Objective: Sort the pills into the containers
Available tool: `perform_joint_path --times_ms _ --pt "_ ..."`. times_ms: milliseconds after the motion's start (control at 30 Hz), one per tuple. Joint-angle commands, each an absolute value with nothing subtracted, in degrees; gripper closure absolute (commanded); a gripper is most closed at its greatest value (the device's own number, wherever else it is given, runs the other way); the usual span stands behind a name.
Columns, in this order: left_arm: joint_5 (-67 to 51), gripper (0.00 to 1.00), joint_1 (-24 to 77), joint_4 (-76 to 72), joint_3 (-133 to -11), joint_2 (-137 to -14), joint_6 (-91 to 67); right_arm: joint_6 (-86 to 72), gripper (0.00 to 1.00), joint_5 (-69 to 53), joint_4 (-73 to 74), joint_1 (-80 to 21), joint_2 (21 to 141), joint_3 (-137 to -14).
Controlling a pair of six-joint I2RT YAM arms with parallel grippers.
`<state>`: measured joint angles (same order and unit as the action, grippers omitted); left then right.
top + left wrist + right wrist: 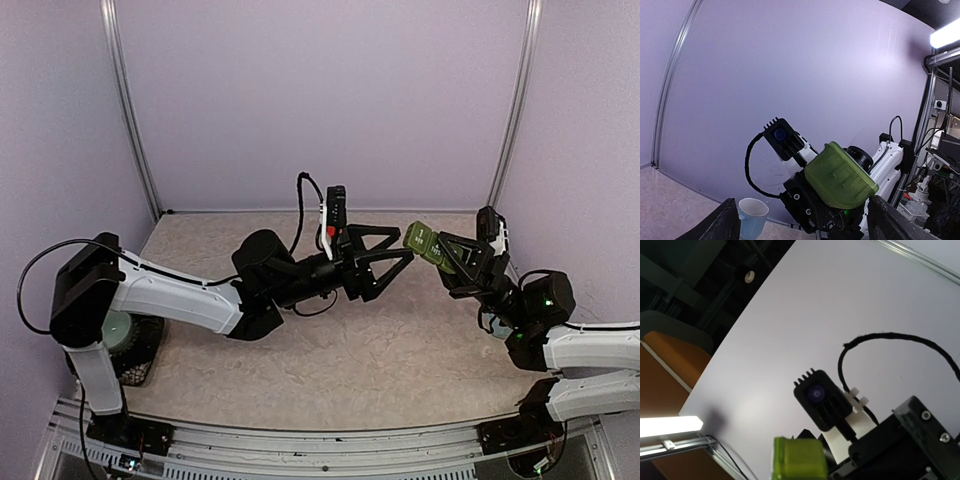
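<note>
The containers [423, 243], a dark green plastic strip, hang in the air above the middle right of the table. My right gripper [438, 251] is shut on their lower end. In the left wrist view the containers [840, 175] show end on, translucent green, with the right gripper's black body under them. My left gripper [406, 245] is open, its two black fingers [719, 223] standing wide on either side of the strip with the far end just between the tips. The right wrist view has the containers [799, 458] at its bottom edge, facing the left wrist camera [818, 397]. No pills are in view.
A pale blue mug [752, 217] stands on the table by the right wall, behind the right arm. A round pale green thing on a black stand [122, 338] sits beside the left arm's base. Metal frame posts [512, 110] rise at the back corners.
</note>
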<state>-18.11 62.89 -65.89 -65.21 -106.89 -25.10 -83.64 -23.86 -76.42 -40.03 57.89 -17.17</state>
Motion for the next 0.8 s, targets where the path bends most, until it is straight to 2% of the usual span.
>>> perform_joint_path --times_ms 0,367,767 --pt "-17.63 0.16 63.09 -63.57 -66.92 -108.34 -24.69 -83.55 0.89 -25.47 -78.22 -40.86 57.80 -17.84" --pt "-15.27 0.19 63.15 -62.87 -66.95 -107.79 -24.18 -82.87 0.90 -25.82 -77.93 -41.98 59.17 -19.20" --pt "-16.19 0.18 62.63 -69.04 -63.22 -105.55 -24.80 -82.45 0.90 -24.58 -79.30 -42.28 60.77 -15.86"
